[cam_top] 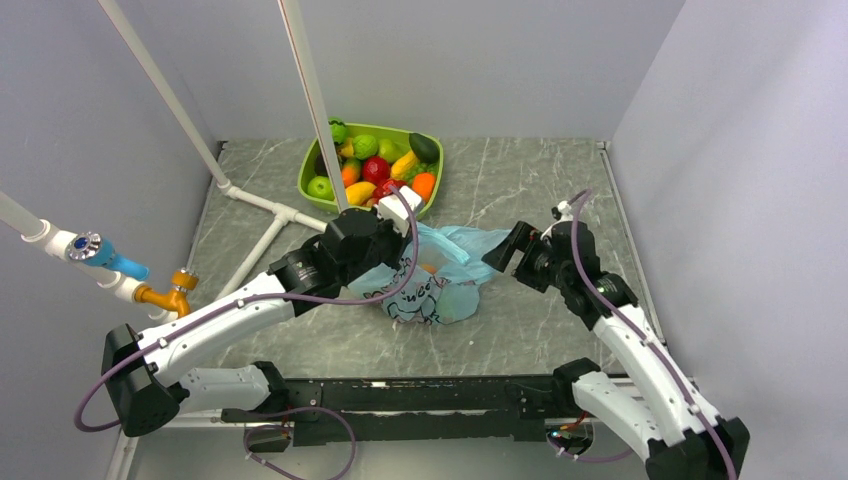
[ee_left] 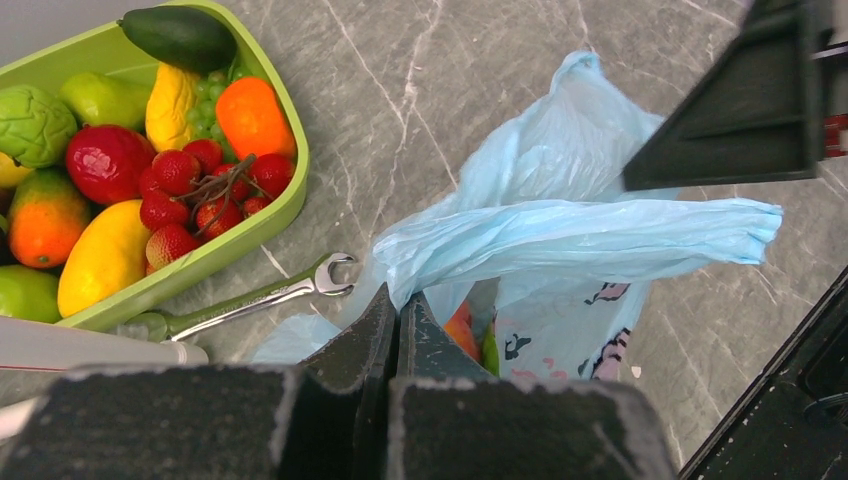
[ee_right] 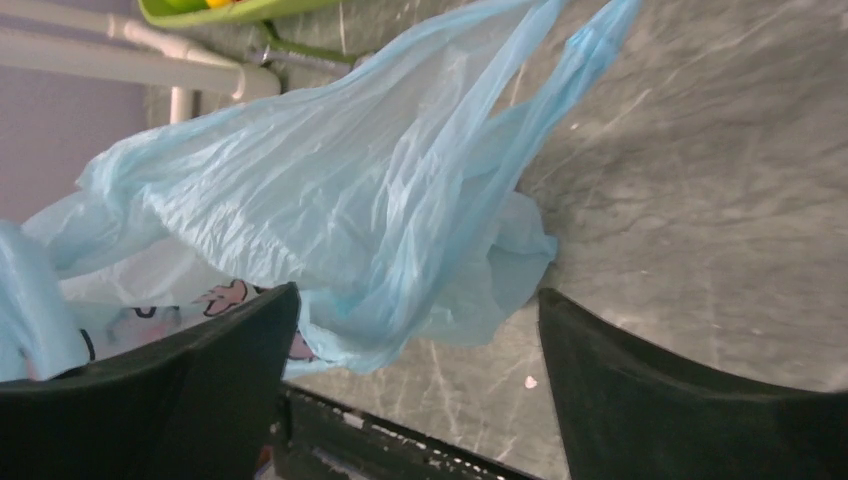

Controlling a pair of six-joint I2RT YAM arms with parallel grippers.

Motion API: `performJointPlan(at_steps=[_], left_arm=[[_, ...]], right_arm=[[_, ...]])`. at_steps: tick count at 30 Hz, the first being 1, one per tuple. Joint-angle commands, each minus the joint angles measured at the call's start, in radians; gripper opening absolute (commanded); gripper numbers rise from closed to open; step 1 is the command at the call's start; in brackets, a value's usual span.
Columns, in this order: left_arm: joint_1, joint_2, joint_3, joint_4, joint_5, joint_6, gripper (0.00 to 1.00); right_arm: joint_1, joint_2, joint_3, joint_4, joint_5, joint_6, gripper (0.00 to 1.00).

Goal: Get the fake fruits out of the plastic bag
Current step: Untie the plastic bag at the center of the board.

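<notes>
Left pincer (ee_left: 398, 302) clamped on plastic bag (ee_left: 560, 235); right pincer (ee_right: 418, 300) open.
Bag sits mid-bench (ee_left: 480, 80), fake fruits (ee_left: 461, 331) inside, loose end just ahead of right pincer; tray (cam_top: 372, 128) close behind, bench surface exposed rightward.

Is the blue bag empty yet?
Not empty: orange and green fake fruits show inside the plastic bag at its mouth.

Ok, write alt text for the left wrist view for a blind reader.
The shut left gripper pinches the rim of a blue plastic bag, orange and green fake fruits showing inside. A green tray of fruit sits upper left, a wrench beside it.
</notes>
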Motion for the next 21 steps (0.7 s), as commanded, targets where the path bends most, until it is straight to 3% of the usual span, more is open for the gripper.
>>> performJointPlan(at_steps=[1,8,13,15,19,21], left_arm=[[-0.01,-0.026,0.002,0.042,0.031,-0.002,0.0],[-0.012,-0.051,-0.024,0.086,0.106,0.007,0.0],[-0.012,-0.06,-0.026,0.093,0.124,0.008,0.0],[-0.013,-0.062,-0.028,0.096,0.128,0.005,0.0],[-0.014,-0.094,-0.053,0.125,0.117,0.003,0.0],[-0.014,-0.121,-0.074,0.146,0.094,0.002,0.0]], right_arm=[[-0.035,0.107,-0.031,0.274,-0.293,-0.005,0.8],[-0.036,0.103,-0.124,0.699,-0.525,-0.021,0.84],[-0.037,0.136,-0.124,0.709,-0.531,-0.061,0.81],[-0.036,0.151,-0.109,0.672,-0.514,-0.079,0.68],[-0.037,0.137,-0.068,0.541,-0.402,-0.117,0.0],[-0.036,0.07,-0.056,0.47,-0.287,-0.124,0.0]])
